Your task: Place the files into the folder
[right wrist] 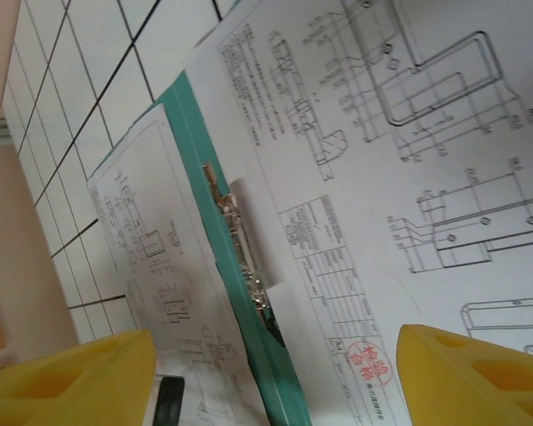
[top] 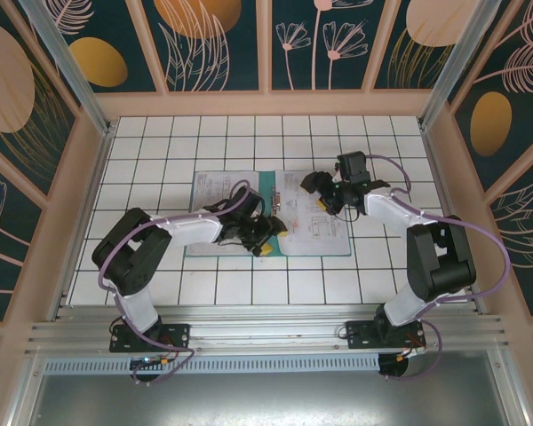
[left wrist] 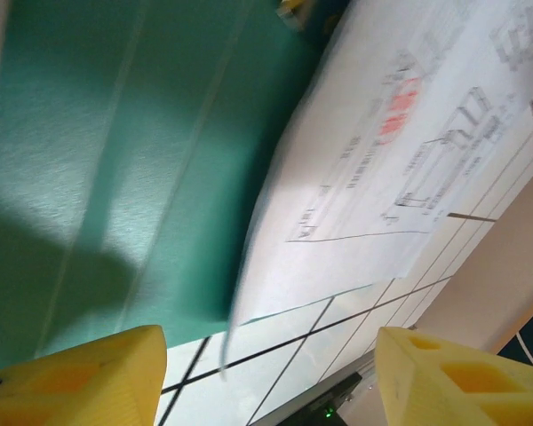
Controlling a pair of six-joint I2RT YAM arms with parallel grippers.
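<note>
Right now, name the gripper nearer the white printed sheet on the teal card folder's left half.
Left. Left gripper sits by that sheet's near corner; right gripper, across the spine.

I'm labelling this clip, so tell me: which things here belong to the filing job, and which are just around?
Part of the job:
files, lying on both halves of the folder
open folder with its metal clip
left gripper and right gripper, both open

Just around:
white tiled table
patterned wall panels

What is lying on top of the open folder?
Printed sheets lie on both halves, either side of the metal clip at the spine. They cover much of the folder; anything beneath them cannot be seen.
</note>
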